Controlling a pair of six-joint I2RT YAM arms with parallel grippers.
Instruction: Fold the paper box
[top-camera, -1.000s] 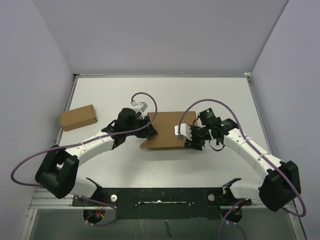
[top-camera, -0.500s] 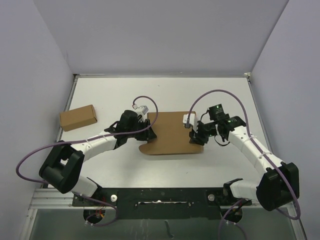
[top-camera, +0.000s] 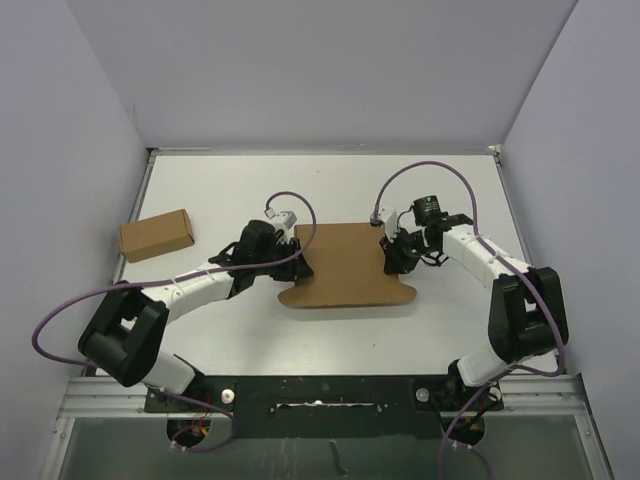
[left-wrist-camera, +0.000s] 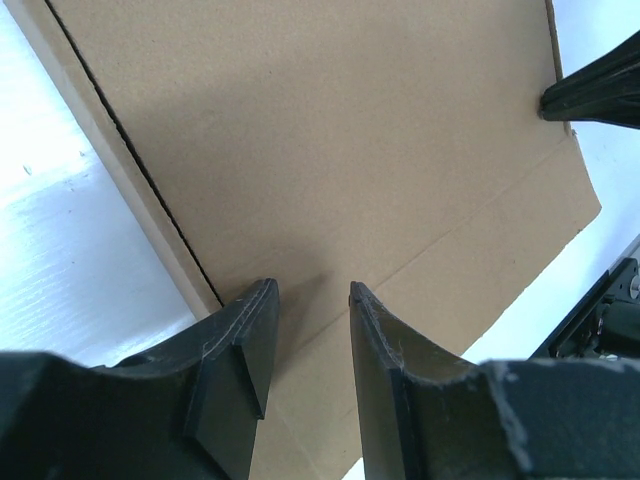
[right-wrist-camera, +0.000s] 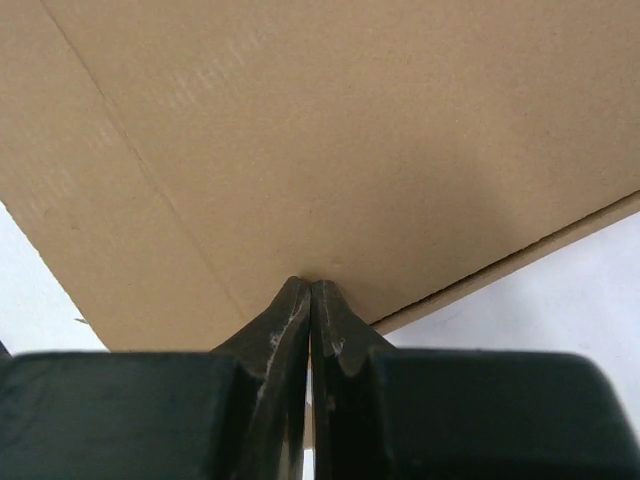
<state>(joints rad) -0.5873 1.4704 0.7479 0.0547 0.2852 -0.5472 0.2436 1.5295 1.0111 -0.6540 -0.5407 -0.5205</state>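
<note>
The paper box (top-camera: 345, 265) lies flat in the middle of the table, a plain brown cardboard sheet with creases. My left gripper (top-camera: 301, 262) is over its left edge; in the left wrist view (left-wrist-camera: 312, 292) the jaws stand apart with only cardboard (left-wrist-camera: 330, 150) under the gap. At the right edge my right gripper (top-camera: 391, 257) is shut, and its joined tips (right-wrist-camera: 311, 285) touch the cardboard surface (right-wrist-camera: 330, 130) with nothing between them. A dark tip of the right gripper's fingers (left-wrist-camera: 590, 92) shows at the top right of the left wrist view.
A much smaller brown cardboard box (top-camera: 157, 235) sits at the left side of the white table (top-camera: 330, 185). Grey walls close in the table at the back and on both sides. The arm bases stand along the near edge.
My right gripper has shut and moved from over the box back to its right edge. The box's right part now lies flatter and wider. The left gripper has barely moved.
</note>
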